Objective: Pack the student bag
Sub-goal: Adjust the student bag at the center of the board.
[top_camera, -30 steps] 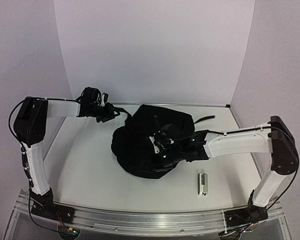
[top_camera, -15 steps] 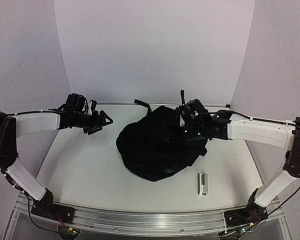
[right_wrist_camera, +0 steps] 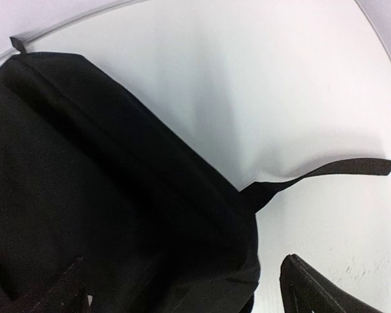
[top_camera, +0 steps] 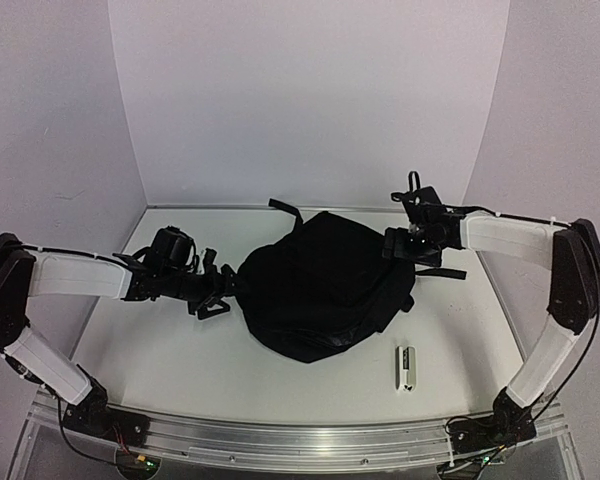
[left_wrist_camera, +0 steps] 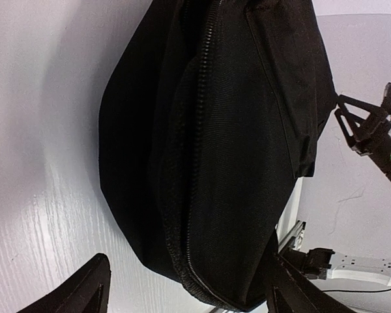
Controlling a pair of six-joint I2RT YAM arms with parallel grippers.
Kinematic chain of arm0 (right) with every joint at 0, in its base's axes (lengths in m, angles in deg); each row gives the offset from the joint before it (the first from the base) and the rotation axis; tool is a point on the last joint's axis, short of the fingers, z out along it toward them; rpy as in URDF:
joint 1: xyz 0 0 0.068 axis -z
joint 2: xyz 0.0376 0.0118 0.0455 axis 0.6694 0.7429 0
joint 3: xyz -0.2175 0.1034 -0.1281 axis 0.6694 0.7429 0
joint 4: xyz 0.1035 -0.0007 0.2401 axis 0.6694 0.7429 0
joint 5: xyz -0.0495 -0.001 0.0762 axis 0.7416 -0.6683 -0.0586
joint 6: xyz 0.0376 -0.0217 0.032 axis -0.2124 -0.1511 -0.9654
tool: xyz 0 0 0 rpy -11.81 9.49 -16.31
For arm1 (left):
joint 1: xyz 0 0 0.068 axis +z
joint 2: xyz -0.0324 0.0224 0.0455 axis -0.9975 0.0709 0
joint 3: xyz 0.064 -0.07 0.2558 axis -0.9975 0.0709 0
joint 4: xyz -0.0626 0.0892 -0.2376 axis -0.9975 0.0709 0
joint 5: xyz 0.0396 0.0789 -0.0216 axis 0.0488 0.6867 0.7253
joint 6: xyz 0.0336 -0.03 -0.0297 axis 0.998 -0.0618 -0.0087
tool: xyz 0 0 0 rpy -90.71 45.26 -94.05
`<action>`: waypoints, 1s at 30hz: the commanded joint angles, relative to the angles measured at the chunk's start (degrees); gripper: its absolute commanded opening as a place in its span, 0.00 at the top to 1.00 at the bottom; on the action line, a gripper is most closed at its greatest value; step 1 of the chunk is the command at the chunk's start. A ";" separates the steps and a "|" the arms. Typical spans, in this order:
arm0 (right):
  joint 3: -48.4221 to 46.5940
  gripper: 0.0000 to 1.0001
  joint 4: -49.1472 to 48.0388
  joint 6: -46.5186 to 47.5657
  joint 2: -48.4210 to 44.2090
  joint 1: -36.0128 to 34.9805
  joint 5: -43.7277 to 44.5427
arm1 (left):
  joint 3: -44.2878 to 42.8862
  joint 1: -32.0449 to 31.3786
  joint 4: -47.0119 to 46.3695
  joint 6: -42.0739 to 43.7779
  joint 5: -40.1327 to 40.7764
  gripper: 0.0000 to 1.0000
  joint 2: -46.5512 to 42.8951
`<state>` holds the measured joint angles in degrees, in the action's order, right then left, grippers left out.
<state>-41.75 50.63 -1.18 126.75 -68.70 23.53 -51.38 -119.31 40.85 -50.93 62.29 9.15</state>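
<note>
1. My left hand is spread and empty, just beside the left edge of the student bag.
2. My right hand is spread too, holding nothing, at the bag's far right corner.
3. The bag lies slumped mid-tabletop, a strap trailing right; a small white object sits near it, apart.

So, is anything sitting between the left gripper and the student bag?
Nothing visible. The left gripper, jaws open, sits right beside the left edge of the student bag, and its wrist view shows the bag and bare table ahead, with the right arm beyond the bag.
</note>
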 commanded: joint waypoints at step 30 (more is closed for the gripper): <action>14.74 0.33 -2.97 -12.56 -12.44 -6.50 -11.93 | -10.77 3.93 6.44 18.83 11.82 0.31 -2.11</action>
<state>-28.04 43.30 -10.17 120.28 -71.69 11.39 -59.13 -111.22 38.20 -43.25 64.77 15.50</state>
